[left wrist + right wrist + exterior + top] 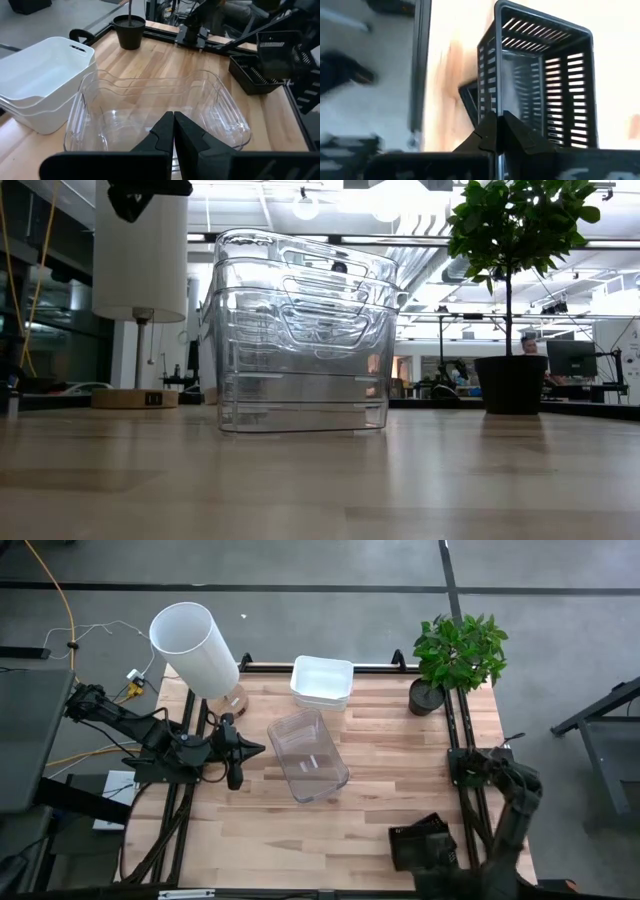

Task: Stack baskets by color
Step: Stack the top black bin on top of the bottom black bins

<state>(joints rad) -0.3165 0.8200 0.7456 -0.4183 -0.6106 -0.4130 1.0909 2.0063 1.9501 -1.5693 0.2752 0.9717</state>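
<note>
Clear baskets [308,755] stand nested at the table's middle, also seen in the low view [300,330]. Nested white baskets [322,682] stand behind them at the far edge. My left gripper [243,750] hovers shut just left of the clear stack, touching nothing; its wrist view shows the shut fingertips [173,125]. At the near right, my right gripper [498,125] is shut on a black slotted basket [277,52]. This basket hangs above another black basket [250,75], which rests on the table. My right gripper pinches one slotted wall of the black basket at its rim [495,107] between its two fingers. The fingers come from above, pointing steeply down. The basket is lifted clear of the table and hangs tilted over the other black basket.
A big white cylinder on a round wooden base [195,645] stands at the far left corner. A potted green plant [455,660] stands at the far right corner. Bare wood [300,840] lies between the clear stack and the near edge.
</note>
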